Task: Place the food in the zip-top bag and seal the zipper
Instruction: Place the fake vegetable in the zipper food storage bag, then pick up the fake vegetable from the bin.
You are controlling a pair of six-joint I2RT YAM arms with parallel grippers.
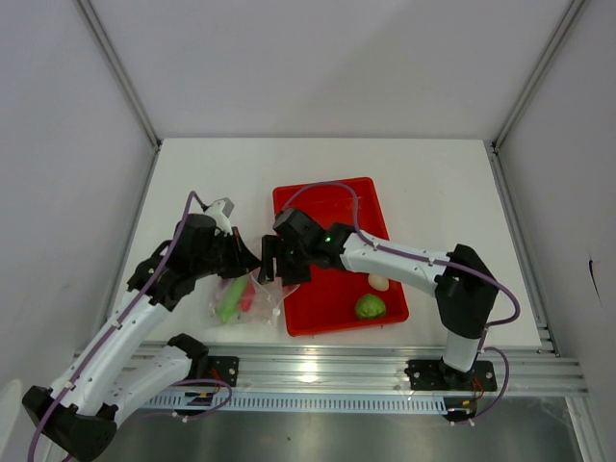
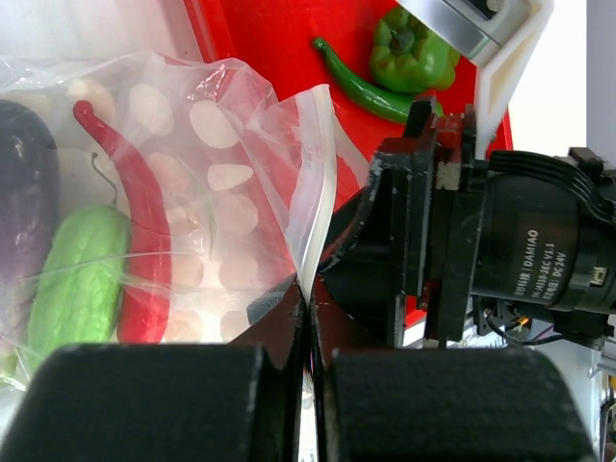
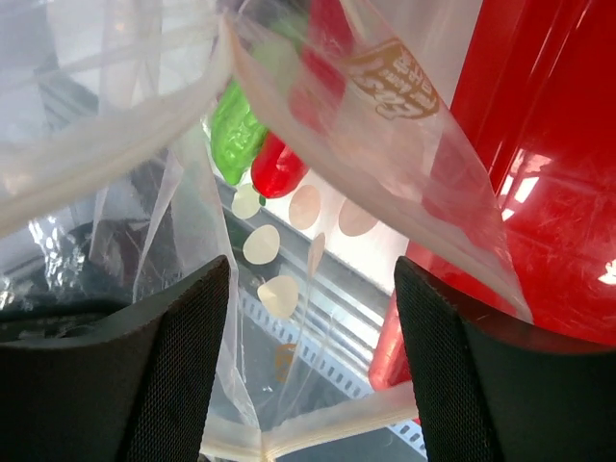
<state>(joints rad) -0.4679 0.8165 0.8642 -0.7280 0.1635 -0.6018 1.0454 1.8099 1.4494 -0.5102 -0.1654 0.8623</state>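
Note:
The zip-top bag point(image 1: 262, 306) lies left of the red tray, its mouth lifted between the two grippers. Inside it are a purple eggplant point(image 2: 19, 192), a light green gourd point(image 2: 72, 279) and a red chili point(image 2: 140, 241). My left gripper point(image 2: 310, 300) is shut on the bag's mouth edge, on the zipper point(image 2: 318, 192). My right gripper point(image 3: 310, 279) stands open, with the bag's film and zipper strip point(image 3: 385, 423) loose between its fingers. On the tray lie a green pepper point(image 2: 414, 48), a green chili point(image 2: 361, 87), a white egg-like piece point(image 1: 378, 281) and a round green one point(image 1: 371, 307).
The red tray point(image 1: 332, 192) sits mid-table, right of the bag. The two grippers, left point(image 1: 252, 258) and right point(image 1: 272, 262), nearly touch above the bag's mouth. A metal rail point(image 1: 366, 371) runs along the near table edge, just below the bag.

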